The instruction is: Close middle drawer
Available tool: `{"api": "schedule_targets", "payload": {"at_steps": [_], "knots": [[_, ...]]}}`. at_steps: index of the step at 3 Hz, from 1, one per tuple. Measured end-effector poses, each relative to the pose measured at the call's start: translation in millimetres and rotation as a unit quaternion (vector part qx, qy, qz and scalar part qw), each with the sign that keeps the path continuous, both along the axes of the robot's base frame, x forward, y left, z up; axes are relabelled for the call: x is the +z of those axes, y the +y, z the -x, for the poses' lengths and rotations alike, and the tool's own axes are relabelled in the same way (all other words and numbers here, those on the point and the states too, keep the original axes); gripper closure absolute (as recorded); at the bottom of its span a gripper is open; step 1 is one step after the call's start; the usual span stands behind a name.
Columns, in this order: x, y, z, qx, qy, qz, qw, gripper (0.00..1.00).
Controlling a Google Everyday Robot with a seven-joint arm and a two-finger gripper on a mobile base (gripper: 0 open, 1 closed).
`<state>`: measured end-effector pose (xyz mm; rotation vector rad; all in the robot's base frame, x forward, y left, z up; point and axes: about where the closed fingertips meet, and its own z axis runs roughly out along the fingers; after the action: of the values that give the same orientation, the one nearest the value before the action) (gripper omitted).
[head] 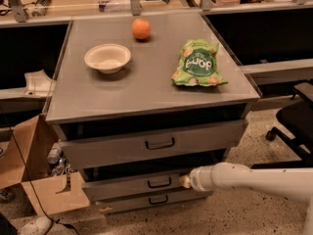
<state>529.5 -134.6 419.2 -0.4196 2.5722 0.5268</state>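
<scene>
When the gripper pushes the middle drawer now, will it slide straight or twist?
It likely stays stiff, as the middle drawer looks like grey metal. The gripper sits at its front's right end, away from the handle, so it may skew slightly.

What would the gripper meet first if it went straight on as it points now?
Probably the middle drawer: the gripper sits at its front panel, right of the handle, pointing left into it. Contact is unclear.

Gripper point(185, 181), seemingly cream, at the grey middle drawer point(122, 186); orange fruit point(141, 29), green bag point(198, 63), white bowl point(107, 58).
</scene>
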Motion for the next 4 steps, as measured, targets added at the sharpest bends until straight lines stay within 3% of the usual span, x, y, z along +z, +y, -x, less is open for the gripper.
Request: {"api": "schedule_targets", "payload": {"at_steps": [4], "knots": [[-1.5, 4.9, -12.5, -0.002, -0.016, -0.003, 0.9999, 1.00]]}}
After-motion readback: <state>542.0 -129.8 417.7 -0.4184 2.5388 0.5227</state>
